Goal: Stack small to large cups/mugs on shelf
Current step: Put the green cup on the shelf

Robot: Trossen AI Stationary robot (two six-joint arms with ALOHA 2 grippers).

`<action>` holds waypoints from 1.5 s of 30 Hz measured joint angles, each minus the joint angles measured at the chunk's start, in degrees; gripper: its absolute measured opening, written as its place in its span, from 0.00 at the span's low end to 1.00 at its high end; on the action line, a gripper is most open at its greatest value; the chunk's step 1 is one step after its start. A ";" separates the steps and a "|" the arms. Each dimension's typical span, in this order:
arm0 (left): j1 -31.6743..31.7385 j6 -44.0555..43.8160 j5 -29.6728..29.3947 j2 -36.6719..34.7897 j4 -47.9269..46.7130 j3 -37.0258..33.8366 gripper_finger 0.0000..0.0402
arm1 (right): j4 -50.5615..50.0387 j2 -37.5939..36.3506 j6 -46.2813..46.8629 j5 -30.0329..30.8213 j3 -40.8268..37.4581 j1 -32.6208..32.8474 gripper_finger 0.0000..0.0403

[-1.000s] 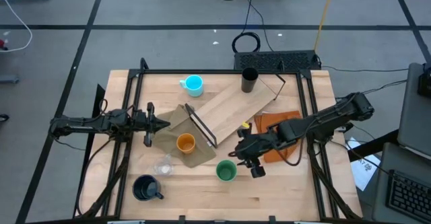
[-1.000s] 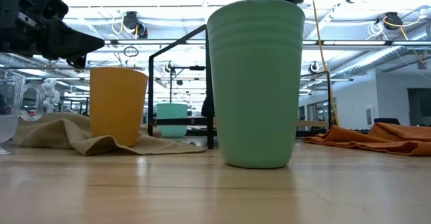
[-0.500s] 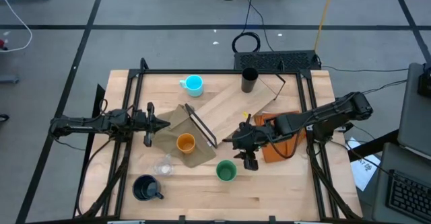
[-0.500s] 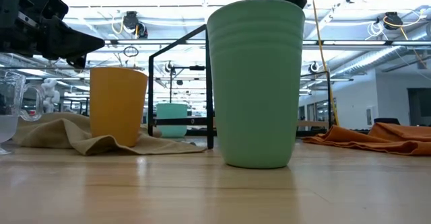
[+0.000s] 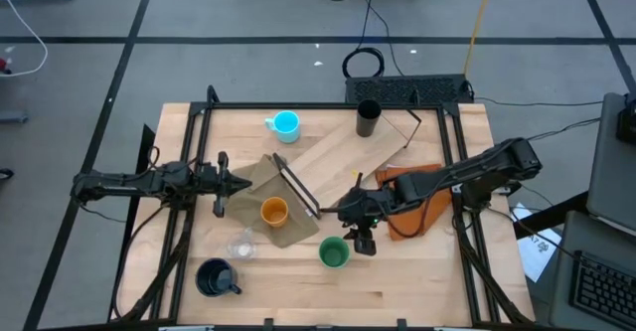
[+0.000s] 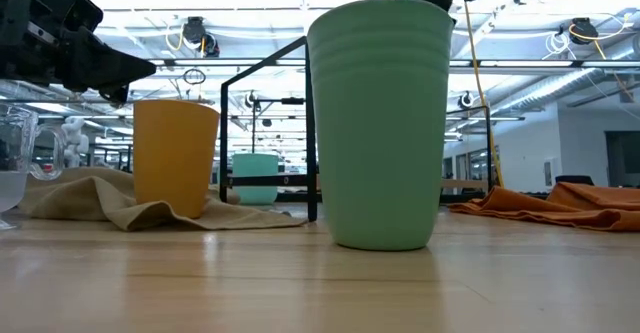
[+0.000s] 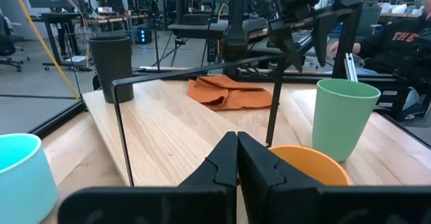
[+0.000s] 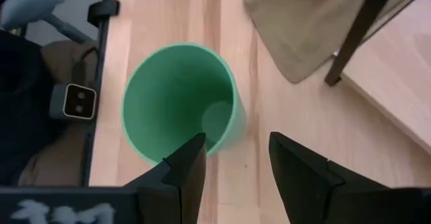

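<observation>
The green cup (image 5: pixel 334 252) stands upright on the counter (image 5: pixel 417 281), just off the shelf's (image 5: pixel 348 157) black-framed end. The right pincer (image 8: pixel 232 158) hangs above the cup's rim with its fingers (image 8: pixel 300 167) parted and nothing between them; the near rim seems to lie just ahead of the fingertips, though contact cannot be judged. The orange cup (image 5: pixel 273 211) sits on the olive cloth (image 5: pixel 281 234), beside the shelf. The left pincer (image 5: pixel 238 182) waits clenched and empty, near the orange cup.

A cup (image 5: pixel 334 252) is standing just below the right claw (image 5: pixel 360 240); the shelf (image 5: pixel 343 162) is lying behind, another cup (image 5: pixel 273 211) beyond.
</observation>
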 joint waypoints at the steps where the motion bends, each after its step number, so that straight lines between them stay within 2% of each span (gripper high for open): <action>1: 0.01 0.00 -0.02 0.16 0.04 0.00 0.02 | 0.74 0.34 0.08 -0.22 0.00 0.00 0.39; 9: -0.01 -0.04 -0.06 1.91 0.02 0.02 0.03 | 3.71 2.94 1.38 -5.86 0.06 0.00 0.39; 36: 0.01 -0.59 -0.02 3.00 0.15 0.02 0.02 | 3.57 6.51 -6.44 -5.75 0.31 0.00 0.39; 45: 0.00 -0.79 0.00 3.00 0.15 0.02 0.03 | 4.55 7.18 -6.56 -5.60 0.31 0.02 0.39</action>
